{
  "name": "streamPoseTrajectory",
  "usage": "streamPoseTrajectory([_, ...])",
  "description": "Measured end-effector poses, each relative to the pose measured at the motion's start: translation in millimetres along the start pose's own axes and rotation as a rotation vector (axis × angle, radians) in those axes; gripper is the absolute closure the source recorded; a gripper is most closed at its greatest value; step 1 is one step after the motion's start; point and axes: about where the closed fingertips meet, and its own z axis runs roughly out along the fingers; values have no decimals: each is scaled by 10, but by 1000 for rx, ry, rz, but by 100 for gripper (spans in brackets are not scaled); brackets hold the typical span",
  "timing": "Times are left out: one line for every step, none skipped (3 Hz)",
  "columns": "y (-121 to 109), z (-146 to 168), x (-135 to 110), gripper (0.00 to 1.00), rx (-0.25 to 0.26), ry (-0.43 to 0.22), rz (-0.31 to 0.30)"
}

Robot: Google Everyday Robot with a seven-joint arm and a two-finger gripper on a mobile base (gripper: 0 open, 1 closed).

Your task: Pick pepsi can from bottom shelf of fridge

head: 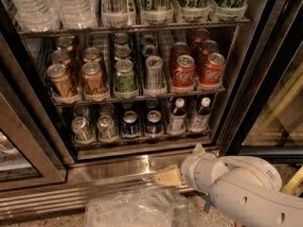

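The fridge (118, 167) stands open in front of me. On its bottom shelf (142, 140) two dark blue pepsi cans (130, 122) stand side by side in the middle lanes, the second one (153, 121) just to the right. Silver-grey cans (80, 128) stand to their left and two small bottles (176, 115) to their right. My gripper (168, 177) is low in front of the fridge's steel base, below and right of the pepsi cans and clear of the shelf, pointing left. It holds nothing that I can see.
The middle shelf holds tan, green and silver cans and red Coca-Cola cans (183, 71). Water bottles and tall cans fill the top shelf. A crumpled clear plastic bag (137, 209) lies on the floor below the gripper. Glass doors flank the opening on the left (19, 160) and right (279, 103).
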Motion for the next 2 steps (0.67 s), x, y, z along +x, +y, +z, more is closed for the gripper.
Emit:
streamPoseTrajectory([0,0,0,0,0,0,0])
streamPoseTrajectory([-86,77,-99,0,3,-65,57])
